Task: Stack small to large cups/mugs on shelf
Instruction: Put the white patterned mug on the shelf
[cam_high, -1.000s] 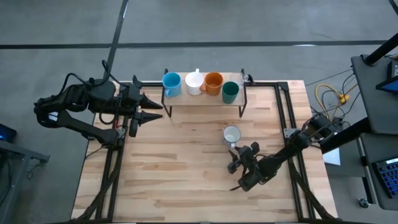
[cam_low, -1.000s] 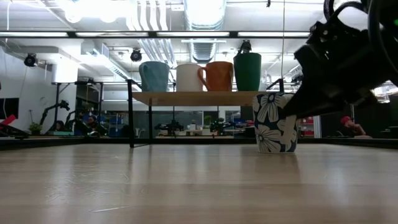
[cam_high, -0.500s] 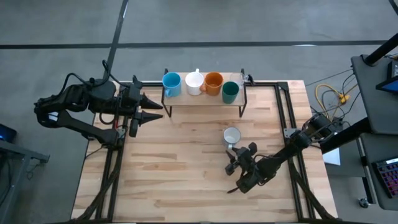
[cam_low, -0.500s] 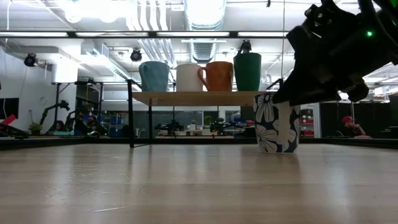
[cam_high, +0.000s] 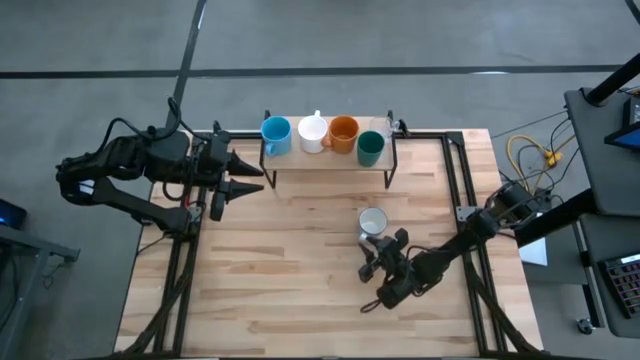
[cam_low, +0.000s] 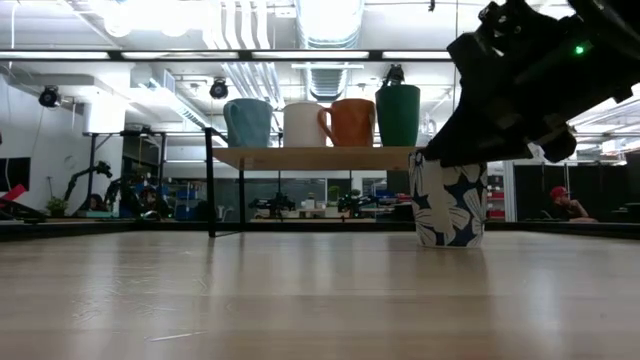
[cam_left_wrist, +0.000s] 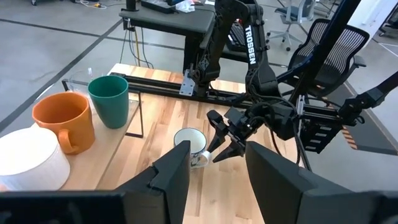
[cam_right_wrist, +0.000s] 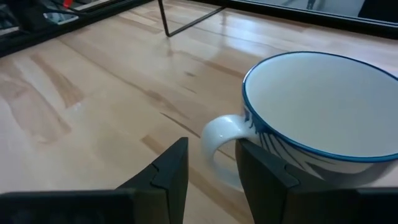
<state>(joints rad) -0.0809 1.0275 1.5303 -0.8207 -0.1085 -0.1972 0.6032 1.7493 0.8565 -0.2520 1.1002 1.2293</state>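
Note:
On the shelf (cam_high: 330, 162) stand a light blue cup (cam_high: 276, 132), a white mug (cam_high: 313, 132), an orange mug (cam_high: 343, 132) and a dark teal cup (cam_high: 371, 148), with a clear glass (cam_left_wrist: 78, 84) behind the teal one. A white mug with blue flowers (cam_high: 372, 220) stands upright on the table before the shelf, its handle (cam_right_wrist: 217, 146) toward my right gripper (cam_high: 383, 244). That gripper is open and low at the mug's near side, with the handle in the gap between its fingers. My left gripper (cam_high: 240, 178) is open and empty at the shelf's left end. My right gripper comes level from the table's near side, its open fingers on either side of the flowered mug's handle (cam_right_wrist: 214, 149). One finger (cam_right_wrist: 261, 165) seems to lie against the handle's lower end; I cannot tell for sure. The mug stands upright on the table.
The shelf's thin black legs (cam_high: 268, 175) stand on the table's far part. Black frame rails (cam_high: 455, 190) run along the table's right side. Bare wood lies left of and near the flowered mug (cam_high: 280, 270).
My right gripper has moved a little toward the table's left and in on the flowered mug's handle. In the low view the mug has turned about its own axis, showing another part of its pattern, and has shifted slightly; it stays upright on the table.

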